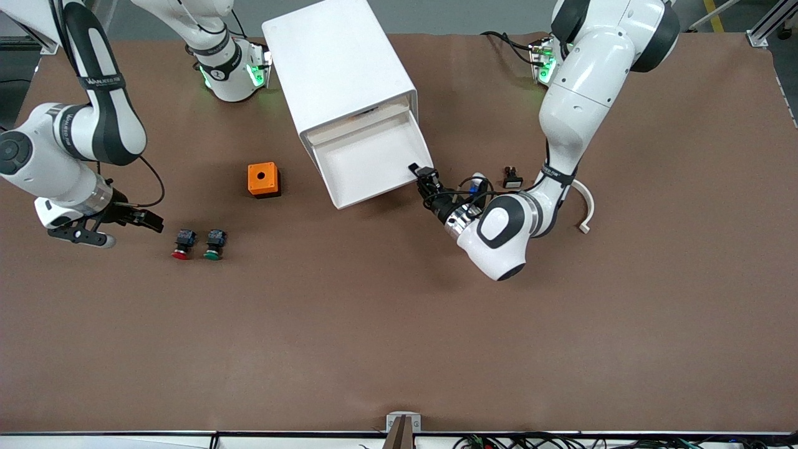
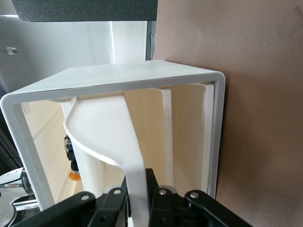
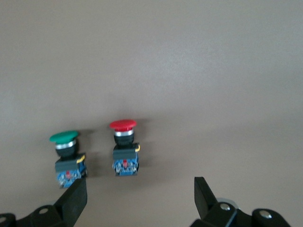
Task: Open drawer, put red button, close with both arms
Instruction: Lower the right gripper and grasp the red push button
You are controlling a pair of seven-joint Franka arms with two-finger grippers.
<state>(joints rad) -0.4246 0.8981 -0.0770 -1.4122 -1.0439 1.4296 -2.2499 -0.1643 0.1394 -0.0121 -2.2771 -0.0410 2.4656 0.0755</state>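
The drawer (image 1: 374,162) stands pulled out of the white cabinet (image 1: 336,68), and its tray shows nothing inside. My left gripper (image 1: 424,178) is at the drawer's front corner toward the left arm's end. In the left wrist view the left gripper (image 2: 137,189) is shut on the drawer's curved white front lip (image 2: 128,156). The red button (image 1: 182,244) lies on the table beside a green button (image 1: 214,244). My right gripper (image 1: 134,231) is open beside the red button, toward the right arm's end. In the right wrist view the red button (image 3: 124,146) lies just ahead of the right gripper (image 3: 139,189).
An orange box with a hole (image 1: 262,179) sits between the buttons and the cabinet. A small black part (image 1: 512,178) and a curved white piece (image 1: 586,209) lie by the left arm. The green button (image 3: 66,151) is clear of the right fingers.
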